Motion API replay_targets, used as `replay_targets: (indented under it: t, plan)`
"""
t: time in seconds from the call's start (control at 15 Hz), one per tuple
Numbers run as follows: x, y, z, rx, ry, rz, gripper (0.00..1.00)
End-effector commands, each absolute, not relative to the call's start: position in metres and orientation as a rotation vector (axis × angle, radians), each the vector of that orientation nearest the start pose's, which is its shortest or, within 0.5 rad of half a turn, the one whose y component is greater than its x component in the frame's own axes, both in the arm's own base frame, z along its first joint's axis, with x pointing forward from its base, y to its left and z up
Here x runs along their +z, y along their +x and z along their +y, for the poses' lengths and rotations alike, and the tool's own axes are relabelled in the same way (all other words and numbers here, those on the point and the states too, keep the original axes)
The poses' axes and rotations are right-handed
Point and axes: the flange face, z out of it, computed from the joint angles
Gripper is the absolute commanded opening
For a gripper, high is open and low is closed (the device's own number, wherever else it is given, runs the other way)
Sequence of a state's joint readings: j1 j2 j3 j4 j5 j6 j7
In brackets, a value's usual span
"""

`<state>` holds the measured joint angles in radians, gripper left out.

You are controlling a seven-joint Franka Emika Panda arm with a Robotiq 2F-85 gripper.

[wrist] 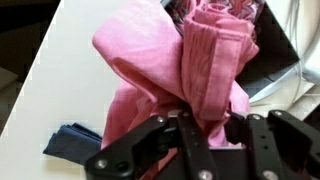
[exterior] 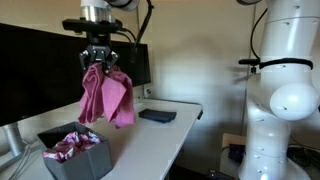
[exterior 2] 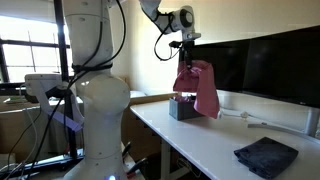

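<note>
- The crumpled pink fabric cloth (exterior: pixel 106 95) is up in the air, well clear of the tabletop. It is bunched at its top edge and hangs straight down, so its long axis is vertical in both exterior views (exterior 2: pixel 198 88).
- My black two-finger gripper (exterior: pixel 99 63) sits directly above it, pointing down and clamped on the gathered top of the pink fabric cloth. In the wrist view the folds are pinched between the fingers (wrist: pixel 168 135) and spill away from the camera (wrist: pixel 190 70).
- The relation I watch is the one to the dark grey open-topped bin (exterior: pixel 82 165), which already holds pink and purple fabric. It stands on the table below the cloth's lower hem and off to one side, not squarely under it. The hem is near the rim, but I cannot tell whether it touches.
- In an exterior view the hanging folds overlap the bin (exterior 2: pixel 179 108). In the wrist view the bin's wall (wrist: pixel 275 72) shows beyond the cloth.
- A folded dark blue cloth (exterior: pixel 157 116) lies flat on the white table (exterior: pixel 150 142), well apart from the bin.
- Black monitors (exterior 2: pixel 270 62) stand behind.
</note>
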<state>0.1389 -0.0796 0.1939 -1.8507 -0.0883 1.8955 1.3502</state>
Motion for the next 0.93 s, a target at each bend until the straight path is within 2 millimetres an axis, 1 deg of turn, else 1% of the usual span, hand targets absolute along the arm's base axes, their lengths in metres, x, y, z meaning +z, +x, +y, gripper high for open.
replay_targets:
  t: [0.0, 0.13, 0.27, 0.4, 0.47, 0.6, 0.73, 0.87]
  plan:
    - [0.624, 0.511, 0.219, -0.420, -2.717, 1.489, 0.04]
    - [0.652, 0.506, 0.237, -0.476, -2.713, 1.469, 0.04]
    - [0.674, 0.503, 0.254, -0.499, -2.719, 1.431, 0.04]
    - [0.685, 0.503, 0.269, -0.509, -2.735, 1.389, 0.04]
    - [0.687, 0.505, 0.276, -0.501, -2.745, 1.364, 0.04]
    - [0.685, 0.509, 0.292, -0.486, -2.770, 1.320, 0.04]
    - [0.677, 0.514, 0.312, -0.453, -2.797, 1.274, 0.04]
    - [0.668, 0.519, 0.327, -0.416, -2.820, 1.231, 0.04]
